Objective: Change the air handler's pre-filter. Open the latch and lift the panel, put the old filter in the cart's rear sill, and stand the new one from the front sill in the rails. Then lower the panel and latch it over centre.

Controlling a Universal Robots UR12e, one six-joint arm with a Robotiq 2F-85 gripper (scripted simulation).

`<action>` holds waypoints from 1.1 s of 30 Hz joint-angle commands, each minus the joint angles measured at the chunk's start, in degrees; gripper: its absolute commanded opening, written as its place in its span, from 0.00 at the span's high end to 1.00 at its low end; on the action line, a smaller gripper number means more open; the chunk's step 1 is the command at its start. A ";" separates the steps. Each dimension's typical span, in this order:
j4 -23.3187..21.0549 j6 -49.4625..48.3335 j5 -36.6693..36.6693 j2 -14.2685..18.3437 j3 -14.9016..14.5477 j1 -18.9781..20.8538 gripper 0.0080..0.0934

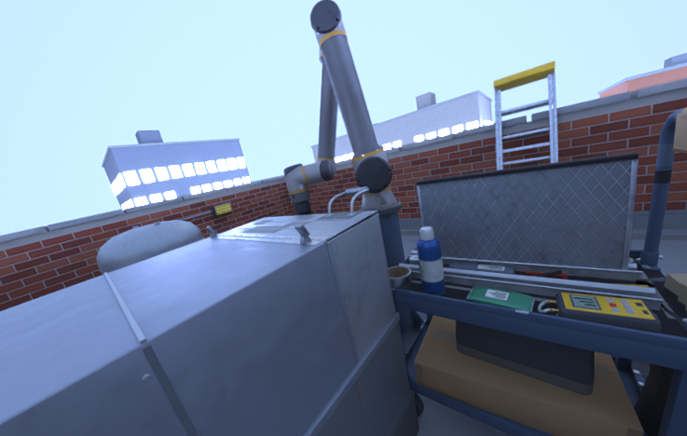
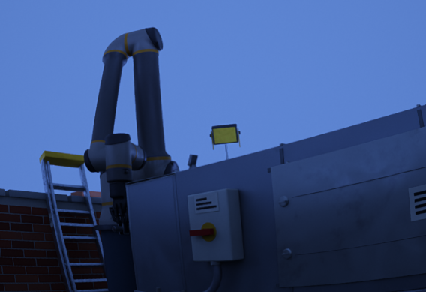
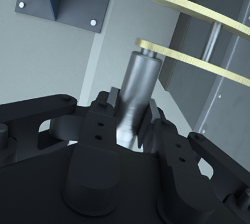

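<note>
The latch handle [image 3: 138, 92], a grey metal cylinder joined to two brass link plates [image 3: 191, 59], sits clamped between the pads of my gripper [image 3: 129, 115], which is closed on it at the far end of the air handler [image 1: 199, 320]. In the second side camera my gripper [image 2: 119, 212] points down beside the unit's end panel [image 2: 153, 231]. A mesh-faced filter [image 1: 524, 217] stands upright on the blue cart [image 1: 552, 325]. The latch itself is hidden in the side cameras.
A brick parapet [image 1: 579, 141] runs behind the cart, with a ladder [image 1: 526, 119] leaning on it. On the cart lie a blue bottle [image 1: 430, 260], a green pad [image 1: 500, 297] and a yellow meter [image 1: 606, 306]. A switch box [image 2: 215, 223] is mounted on the unit's side.
</note>
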 commanded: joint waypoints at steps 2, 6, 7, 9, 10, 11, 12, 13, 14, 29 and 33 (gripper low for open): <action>-1.75 0.06 -0.04 1.59 0.10 0.06 1.00; -5.31 0.33 -0.04 5.05 0.20 0.33 1.00; -6.16 0.43 -0.04 5.91 0.18 0.43 1.00; -7.77 0.68 -0.04 7.60 0.10 0.68 1.00; -8.54 0.82 -0.04 8.43 0.05 0.82 1.00; -9.27 0.97 -0.04 9.23 -0.03 0.97 1.00; -9.96 1.13 -0.04 10.01 -0.11 1.13 1.00; -10.62 1.30 -0.04 10.77 -0.21 1.30 1.00; -11.25 1.47 -0.04 11.50 -0.32 1.47 1.00; -16.57 4.16 -0.04 18.89 -2.38 4.17 1.00; -17.06 4.68 -0.04 19.82 -2.83 4.68 1.00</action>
